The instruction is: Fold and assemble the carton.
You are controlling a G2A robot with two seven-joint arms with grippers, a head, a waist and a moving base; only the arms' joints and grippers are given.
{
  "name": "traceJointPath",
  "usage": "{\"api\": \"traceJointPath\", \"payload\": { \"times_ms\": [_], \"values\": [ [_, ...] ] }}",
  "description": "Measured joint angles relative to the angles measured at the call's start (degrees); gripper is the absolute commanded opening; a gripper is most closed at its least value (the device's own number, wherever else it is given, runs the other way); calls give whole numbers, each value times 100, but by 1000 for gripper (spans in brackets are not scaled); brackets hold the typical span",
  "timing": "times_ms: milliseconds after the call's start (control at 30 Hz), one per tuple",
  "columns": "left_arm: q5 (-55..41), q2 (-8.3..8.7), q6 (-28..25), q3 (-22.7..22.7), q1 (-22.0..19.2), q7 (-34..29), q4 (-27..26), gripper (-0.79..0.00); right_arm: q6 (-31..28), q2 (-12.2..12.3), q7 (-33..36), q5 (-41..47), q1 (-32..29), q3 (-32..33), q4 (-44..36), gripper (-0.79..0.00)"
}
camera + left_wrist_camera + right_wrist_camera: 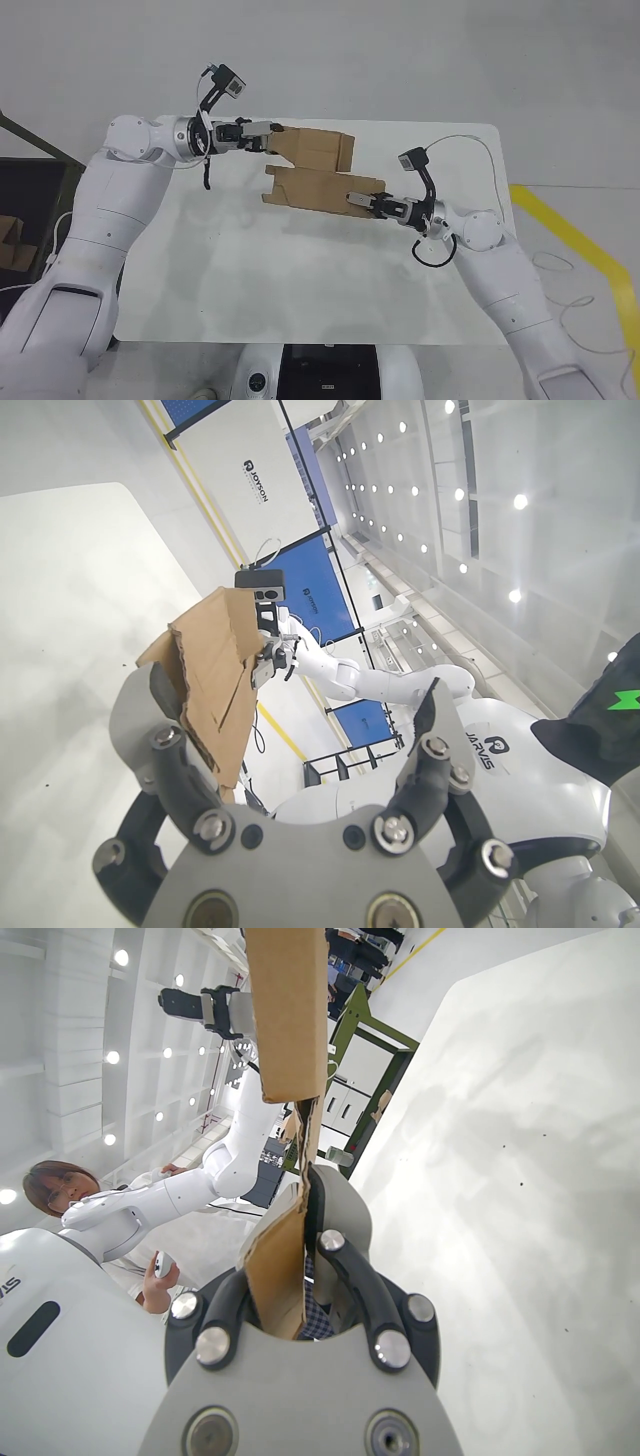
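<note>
**Carton gripped at its right end, left jaws spread wide at the other**

Closest in, the right jaws are closed on the right end of the carton (287, 1013), with the cardboard edge pinched flat between them.

Below is the white table (300, 290). The carton hangs above its far half, clear of the surface, with its long axis running left to right between the two arms. It looks mostly flat, two brown panels slightly offset, and is not yet opened into a box.

At the far-left end the left jaws stand wide open. The carton's edge rests against one finger (137, 710), while the other finger (440, 725) is well apart from it and touches nothing. So the cardboard sits to one side of the left jaws' gap, not centred in it.

The left arm is the nearer one to that free end. The coming move likely depends on the left jaws closing on that edge, or pushing it, against the right arm's hold.
</note>
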Motion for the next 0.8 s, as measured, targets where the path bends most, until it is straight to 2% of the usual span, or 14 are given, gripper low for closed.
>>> {"api": "traceJointPath", "payload": {
  "times_ms": [67,167,233,433,467,533,800],
  "values": [
    [70,-3,-7,18,-7,7,-9,0,6,-1,-25,-8,-4,-14,-17,-785],
    [172,-5,-32,37,-18,33,7,-142,18,-2,-54,-21,0,-31,-31,-785],
    [192,-8,-30,47,-26,30,33,-209,25,-2,-67,-24,3,-37,-36,-785],
    [275,-20,19,106,-57,-18,89,-299,50,4,-111,-15,8,-29,-63,-785],
    [283,-22,26,116,-61,-25,97,-382,50,6,-117,-16,7,-25,-73,-785],
    [298,-26,26,128,-70,-26,113,-422,51,9,-124,-20,6,-23,-85,-785],
    [330,-46,44,168,-143,-44,236,-779,48,16,-166,-47,5,-22,-130,-785]
  ]
}}
